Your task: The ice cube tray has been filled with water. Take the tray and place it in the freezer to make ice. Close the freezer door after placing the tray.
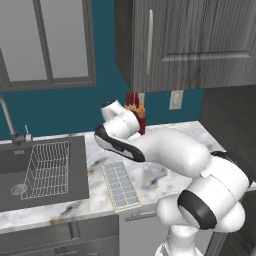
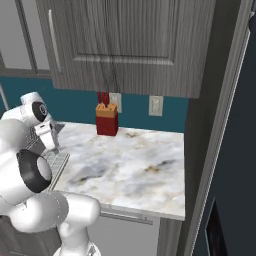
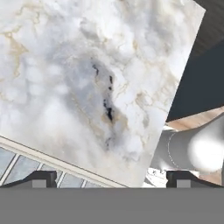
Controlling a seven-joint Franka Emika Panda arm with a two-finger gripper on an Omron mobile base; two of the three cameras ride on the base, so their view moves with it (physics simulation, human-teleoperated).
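Ice-making starts with the flat pale grey-white ice cube tray (image 1: 120, 185), a rectangular grid of small square cells, which lies on the white marble tabletop (image 2: 130, 165) near its front edge, just right of the dark sink (image 1: 10, 165) that holds a wire dish rack (image 1: 46, 170). My end effector (image 3: 111, 175) hangs above the tabletop just beside the tray, holding nothing; its two dark fingertips (image 3: 37, 177) stand wide apart in the hand view, with a corner of the tray showing between and beyond the left one. I judge the tray light and fairly stiff, and its cells look empty, so there is no water to spill as it travels. Its plastic rim is probably smooth, so a firm pinch is wise. I would take hold across the narrow width near the middle of a long side, or on a short end rim if the span is too wide. A red knife block (image 2: 107, 120) stands at the back wall, well apart.
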